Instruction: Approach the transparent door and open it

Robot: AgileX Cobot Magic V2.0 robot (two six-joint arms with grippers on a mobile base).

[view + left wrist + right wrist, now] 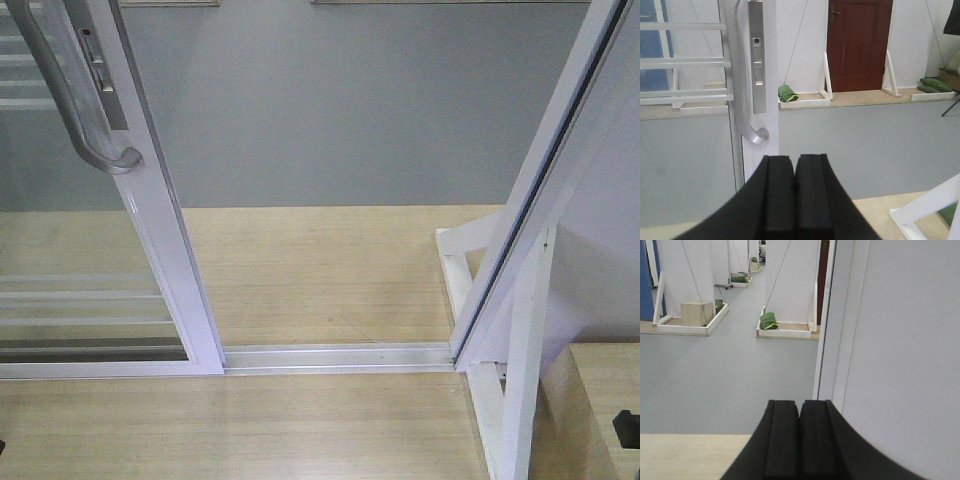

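The door [150, 230] stood at the left of the front view, slid aside, with an open gap between its stile and the slanted white post [540, 190] on the right. Its grey handle [70, 100] curved down the stile, and a metal floor track [340, 357] ran from the door's foot to the post. Only a bit of each pincer appeared in that view.

The left wrist view faced the door closer: the handle [742, 95] and a metal lock plate [758, 55] beside it, above the left pincer [794, 197], whose black pads were pressed together on nothing, short of the handle. Beyond the door a red-brown door [857, 45] showed.

The right wrist view showed no door, only the post's edge [827, 320] and white panel above the right pincer [800, 440], also closed and empty.
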